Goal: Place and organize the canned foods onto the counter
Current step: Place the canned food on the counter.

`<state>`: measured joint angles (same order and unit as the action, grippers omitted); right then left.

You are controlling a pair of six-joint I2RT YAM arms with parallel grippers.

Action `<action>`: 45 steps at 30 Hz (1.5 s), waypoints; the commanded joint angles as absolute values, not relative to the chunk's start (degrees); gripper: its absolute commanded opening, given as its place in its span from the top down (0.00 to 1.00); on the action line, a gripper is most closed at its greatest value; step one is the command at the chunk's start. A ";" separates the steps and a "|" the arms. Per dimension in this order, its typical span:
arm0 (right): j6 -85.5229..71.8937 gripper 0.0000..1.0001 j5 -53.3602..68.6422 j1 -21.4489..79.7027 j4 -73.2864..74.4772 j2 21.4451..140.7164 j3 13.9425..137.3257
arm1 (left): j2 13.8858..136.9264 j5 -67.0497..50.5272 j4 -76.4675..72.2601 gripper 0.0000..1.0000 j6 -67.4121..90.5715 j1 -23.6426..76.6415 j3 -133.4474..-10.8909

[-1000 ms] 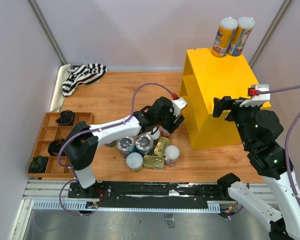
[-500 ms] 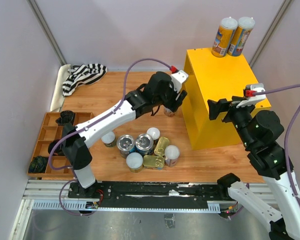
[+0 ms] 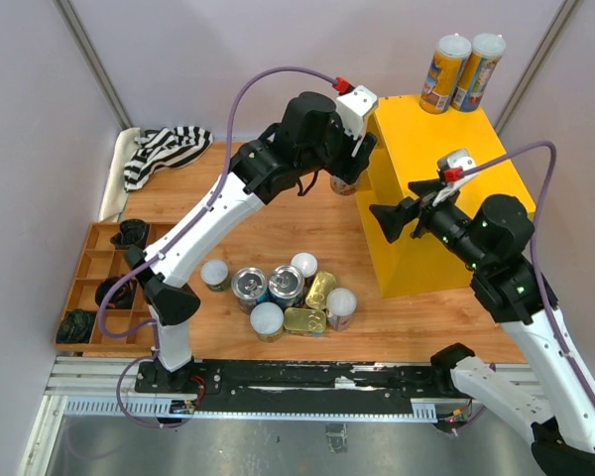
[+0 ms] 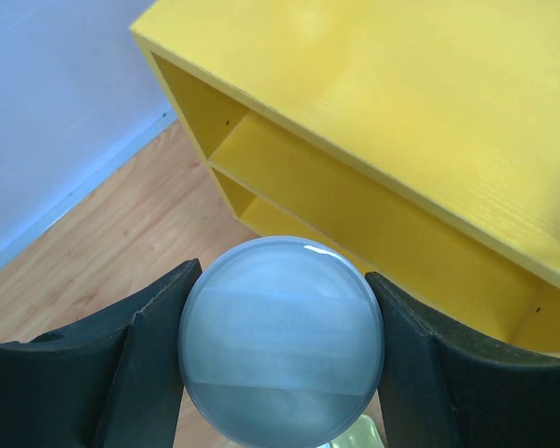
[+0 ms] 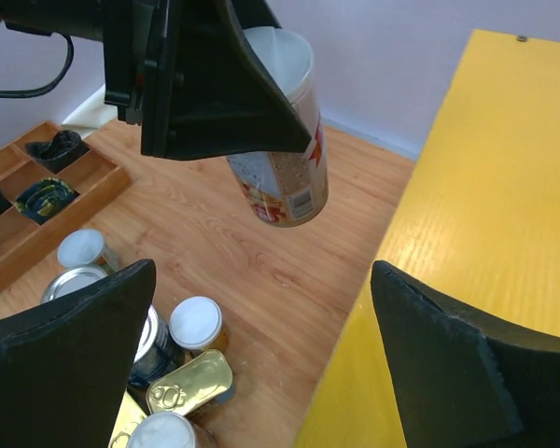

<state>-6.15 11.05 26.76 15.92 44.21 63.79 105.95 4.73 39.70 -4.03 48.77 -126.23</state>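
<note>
One second before, the left tool [image 3: 345, 171] was just above the heap of cans [image 3: 283, 293] at the lower middle of the top view. Since then it rose and travelled toward the upper middle of the frame, where it hung just beside the upper left corner of the yellow counter [image 3: 446, 149]. It was clamped on a white-lidded tube [image 4: 280, 359]. In the left wrist view both black fingers [image 4: 135, 364] pressed against the sides of the tube. The right wrist view showed this tube, with a red and white label, hanging in the air, clear of the wooden tabletop [image 3: 228, 198].

The right tool [image 3: 399, 208] also moved. It swung from the right edge of the counter toward the left, across the counter's front. Its jaws stood wide apart with nothing between them, and it pointed roughly at the carried tube.

For the task this meant that one more can had left the heap and seemed to be near the height of the counter's top, but it was not yet over the top and not set down. Two tubes [image 3: 461, 71] stood already at the far corner of the top, in the upper right of the frame. The other cans remained on the tabletop, so most of the work seemed still ahead.
</note>
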 commanded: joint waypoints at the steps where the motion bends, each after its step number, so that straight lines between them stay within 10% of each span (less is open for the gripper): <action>1: -5.89 0.01 17.50 28.04 9.56 47.09 63.84 | 105.71 5.03 40.64 1.00 -3.69 48.48 -133.37; 45: -0.29 0.12 1.19 39.63 -20.37 67.28 64.49 | 94.91 -3.60 31.29 0.99 3.11 43.96 -127.49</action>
